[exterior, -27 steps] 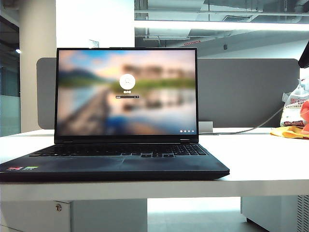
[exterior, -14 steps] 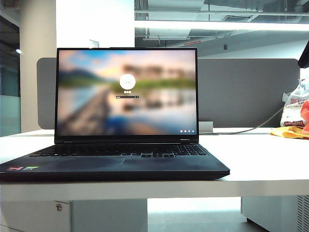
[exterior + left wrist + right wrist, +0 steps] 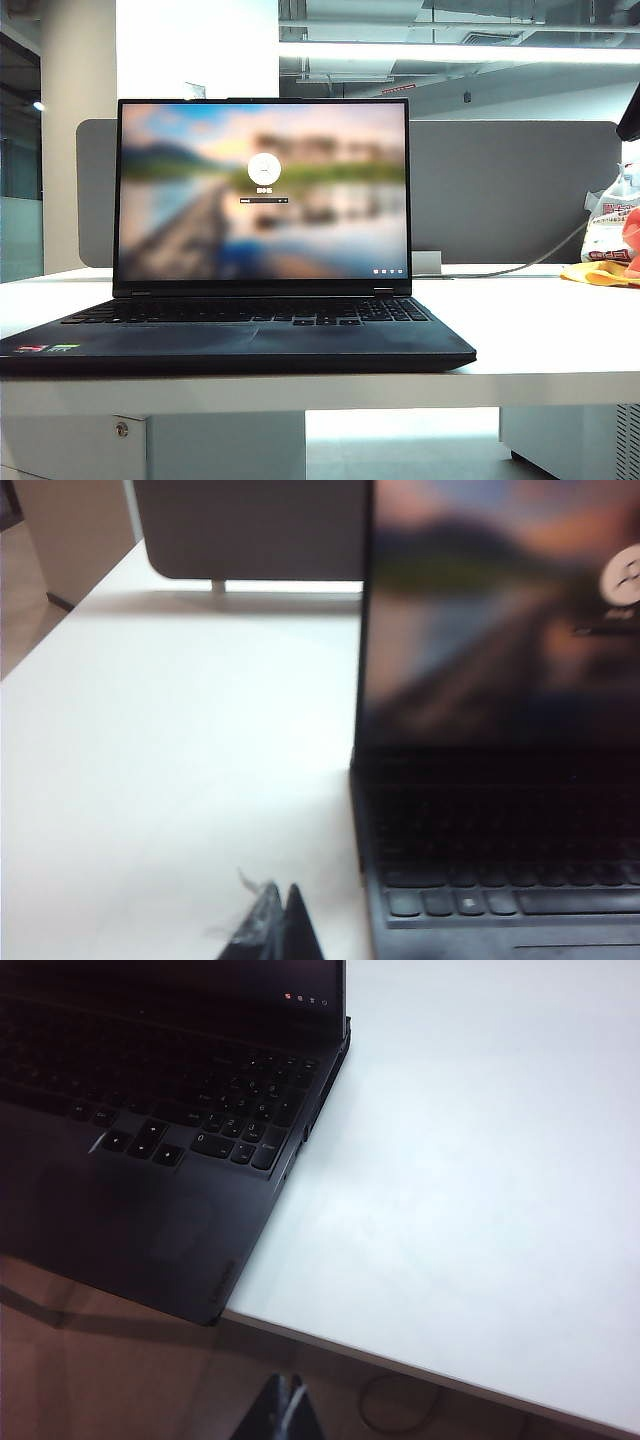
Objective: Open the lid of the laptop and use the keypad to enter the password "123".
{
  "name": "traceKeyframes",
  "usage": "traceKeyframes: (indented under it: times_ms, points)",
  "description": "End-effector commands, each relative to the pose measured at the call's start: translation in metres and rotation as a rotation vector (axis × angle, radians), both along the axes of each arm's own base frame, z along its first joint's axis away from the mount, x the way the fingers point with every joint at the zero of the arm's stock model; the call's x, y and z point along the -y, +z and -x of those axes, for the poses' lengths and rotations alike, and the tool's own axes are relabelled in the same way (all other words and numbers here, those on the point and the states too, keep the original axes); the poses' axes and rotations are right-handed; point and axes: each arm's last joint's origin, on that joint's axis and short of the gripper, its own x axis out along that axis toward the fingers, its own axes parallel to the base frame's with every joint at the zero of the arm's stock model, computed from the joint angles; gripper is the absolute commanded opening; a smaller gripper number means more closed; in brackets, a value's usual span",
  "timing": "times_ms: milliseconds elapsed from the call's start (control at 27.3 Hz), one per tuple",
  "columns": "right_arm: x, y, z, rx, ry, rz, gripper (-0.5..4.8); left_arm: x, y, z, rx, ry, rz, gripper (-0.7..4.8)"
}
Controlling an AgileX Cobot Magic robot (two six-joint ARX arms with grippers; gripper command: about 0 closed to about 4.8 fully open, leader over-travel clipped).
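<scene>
The dark laptop sits open on the white desk. Its lid stands upright and shows a blurred landscape login screen. The keypad forms the right end of the keyboard and also shows in the right wrist view as the keypad. My left gripper is shut and empty over bare desk just beside the laptop's left edge. My right gripper is shut and empty, hanging off the desk's front edge near the laptop's front right corner. Neither gripper shows in the exterior view.
A grey rounded divider board stands behind the laptop. A white bag with orange and yellow things lies at the desk's far right, and a pale cable runs along the back. A dark part pokes in at the right edge.
</scene>
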Motion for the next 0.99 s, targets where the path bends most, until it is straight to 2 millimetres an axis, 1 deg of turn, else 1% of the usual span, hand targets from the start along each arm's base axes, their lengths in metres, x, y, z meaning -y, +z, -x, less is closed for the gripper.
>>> traceKeyframes:
  times_ms: [37, 183, 402, 512, 988]
  points:
    - [0.000, 0.003, 0.000, 0.016, 0.003, -0.007, -0.01, -0.008, -0.008, 0.003, 0.063, -0.021, 0.013, -0.06]
    - [0.000, 0.003, 0.000, 0.016, 0.002, -0.007, -0.01, -0.015, -0.020, 0.008, 0.080, 0.029, 0.013, -0.06]
    - [0.000, 0.003, 0.000, 0.017, 0.000, -0.006, -0.01, -0.015, -0.038, 0.017, 0.124, 0.032, 0.008, -0.06]
    - [0.000, 0.003, 0.000, 0.017, 0.000, -0.006, -0.01, -0.015, -0.040, 0.021, 0.118, 0.040, 0.008, -0.06]
    - [0.000, 0.003, 0.000, 0.018, 0.000, -0.006, -0.01, -0.014, -0.042, 0.021, 0.096, 0.034, 0.010, -0.06]
